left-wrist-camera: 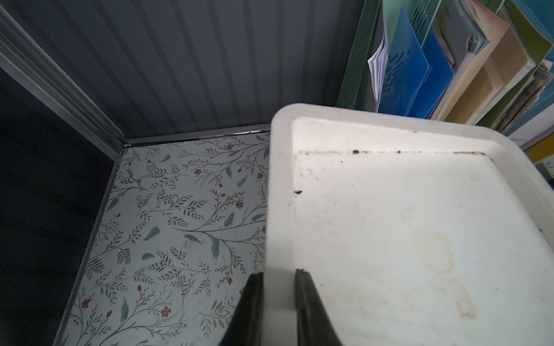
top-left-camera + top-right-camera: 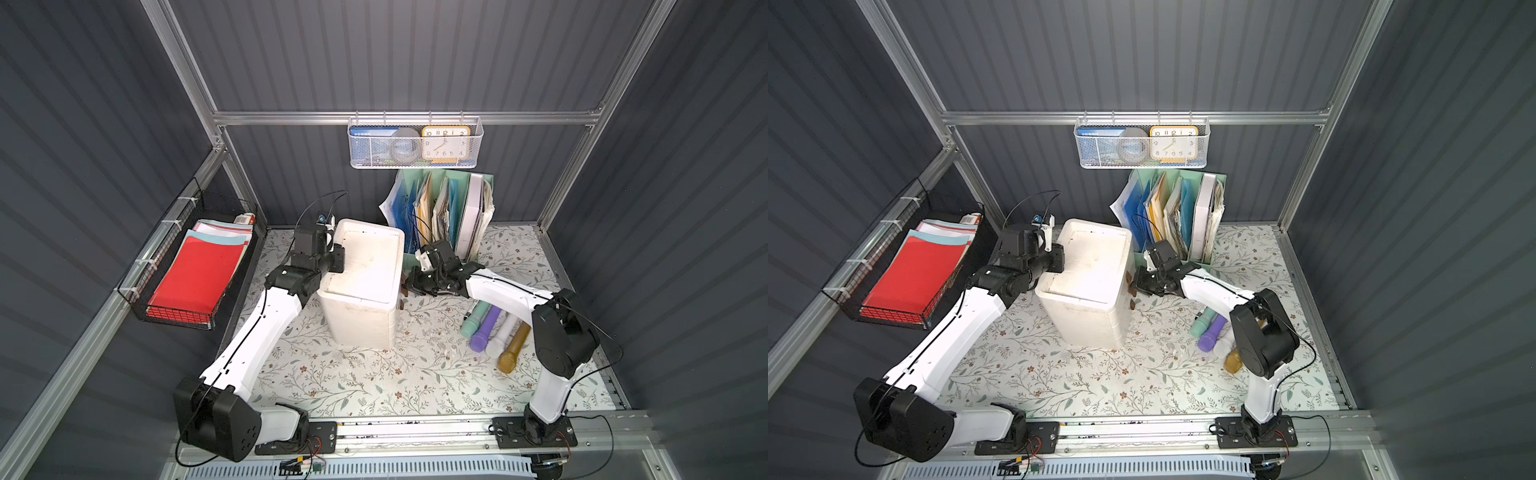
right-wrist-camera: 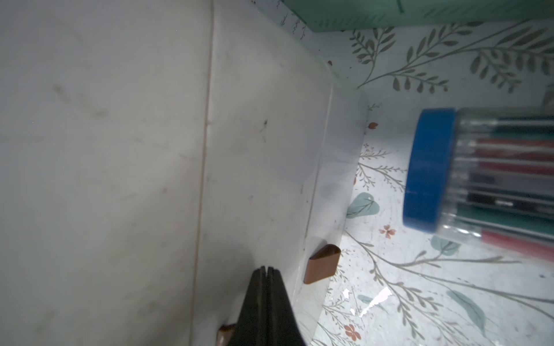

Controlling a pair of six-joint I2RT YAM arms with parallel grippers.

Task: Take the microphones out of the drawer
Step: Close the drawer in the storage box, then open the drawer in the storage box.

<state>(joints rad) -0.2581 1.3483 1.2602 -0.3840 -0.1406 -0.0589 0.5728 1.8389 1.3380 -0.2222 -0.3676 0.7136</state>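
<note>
Left gripper (image 1: 277, 275) pinches the top rim of the white drawer box (image 2: 368, 270), frame centre. Right gripper (image 3: 266, 269) is pressed together at its front, beside a brown handle (image 3: 320, 263). Microphones (image 2: 484, 332) lie lower right.

Left pincer (image 1: 278, 274) astride drawer unit rim (image 1: 278, 179).

Left arm (image 2: 253, 332), right arm (image 2: 505, 291): white shell links, black round joint housings, thin black cables running along links. Black base plates (image 2: 505, 434) with screws, red wires. Left claw (image 1: 278, 275), right claw (image 3: 266, 268): black tapered fingers.
</note>
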